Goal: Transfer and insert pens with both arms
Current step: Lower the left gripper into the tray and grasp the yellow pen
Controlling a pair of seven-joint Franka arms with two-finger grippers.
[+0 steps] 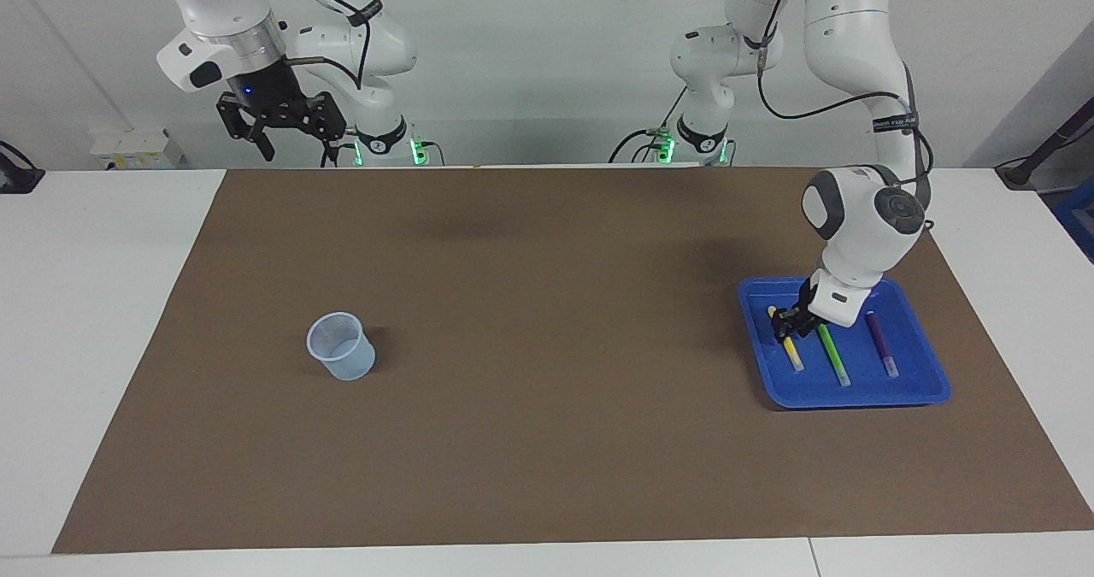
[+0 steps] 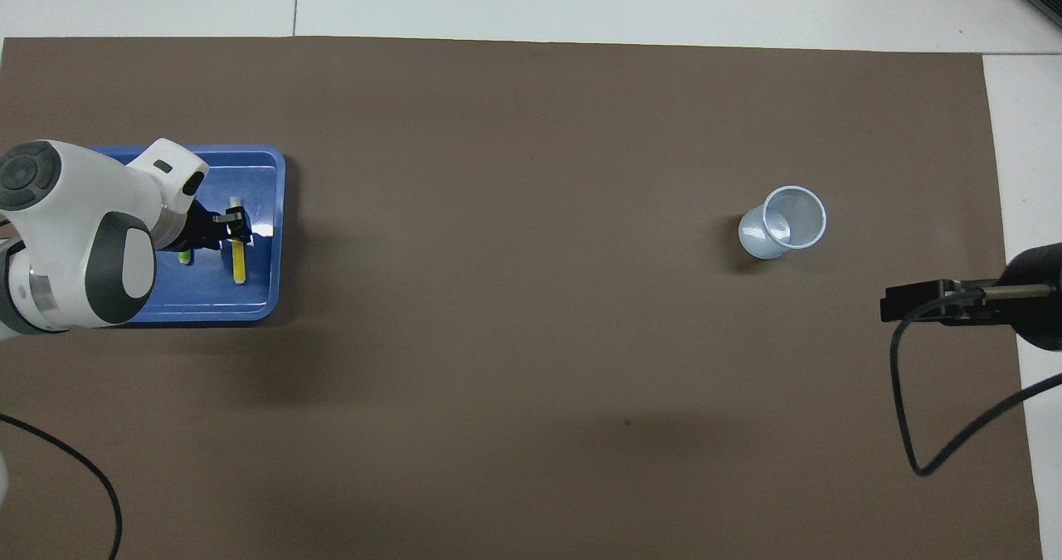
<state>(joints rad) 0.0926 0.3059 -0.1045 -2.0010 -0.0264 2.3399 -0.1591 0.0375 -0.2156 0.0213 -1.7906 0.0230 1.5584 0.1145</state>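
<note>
Facing view, left tool (image 1: 790, 324) at yellow pen (image 1: 792, 353), cup (image 1: 341, 346) well apart

The brown mat (image 1: 547, 346) looks like matt paper, flat and smooth. The blue tray (image 1: 927, 385) is glossy plastic that catches highlights on its rim. The cup (image 1: 341, 346) is thin translucent plastic with a faintly ribbed wall. The arms' shells (image 1: 855, 38) are smooth glossy white plastic, and the right arm's wrist ring (image 1: 248, 47) is brushed silver metal. The table top (image 1: 102, 303) is smooth matt white.
</note>
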